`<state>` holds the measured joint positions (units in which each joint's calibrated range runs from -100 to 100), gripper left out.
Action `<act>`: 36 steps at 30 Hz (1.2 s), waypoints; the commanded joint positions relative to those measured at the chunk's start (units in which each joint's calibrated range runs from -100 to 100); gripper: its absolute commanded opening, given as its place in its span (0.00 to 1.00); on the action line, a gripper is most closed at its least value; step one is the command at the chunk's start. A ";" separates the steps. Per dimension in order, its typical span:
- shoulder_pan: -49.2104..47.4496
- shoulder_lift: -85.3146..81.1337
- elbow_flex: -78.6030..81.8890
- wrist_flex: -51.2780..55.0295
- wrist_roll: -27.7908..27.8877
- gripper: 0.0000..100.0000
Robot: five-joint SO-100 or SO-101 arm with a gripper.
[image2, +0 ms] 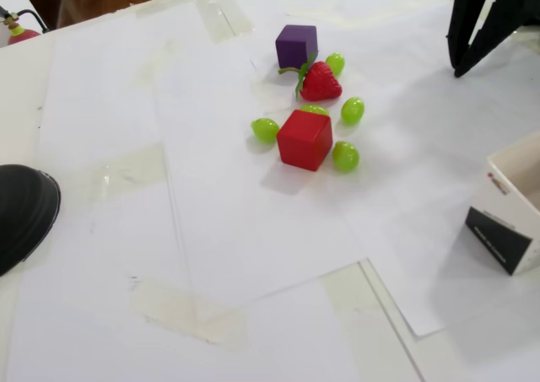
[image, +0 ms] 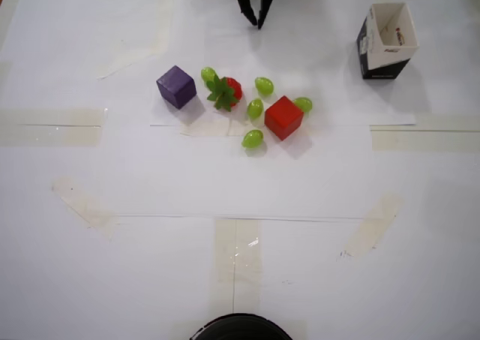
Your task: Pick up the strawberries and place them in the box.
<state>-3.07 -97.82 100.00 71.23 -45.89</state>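
One red strawberry [image: 232, 89] with a green leafy top lies on the white paper between a purple cube and a red cube; it also shows in the fixed view [image2: 321, 83]. The open-topped box [image: 383, 59] stands upright at the right of the overhead view and at the right edge of the fixed view [image2: 498, 239]. My black gripper [image: 256, 24] hangs at the top centre of the overhead view, above and to the right of the strawberry, well left of the box. Its fingertips meet and hold nothing. It shows at the top right of the fixed view [image2: 456, 68].
A purple cube [image: 176, 85] sits left of the strawberry and a red cube [image: 283, 117] to its right. Several green grapes [image: 253, 138] lie scattered around them. A black round object [image: 240, 329] sits at the bottom edge. Tape strips hold the paper down.
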 commanded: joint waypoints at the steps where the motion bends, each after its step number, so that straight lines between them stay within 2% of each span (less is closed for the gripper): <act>1: -2.15 0.23 -6.27 -4.23 0.29 0.00; 13: -2.59 0.23 -7.00 -3.09 0.39 0.00; 25: -1.27 0.23 -15.73 2.39 0.15 0.00; 36: -1.56 0.23 -19.45 5.49 -5.08 0.00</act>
<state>-4.72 -97.73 85.43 75.18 -48.67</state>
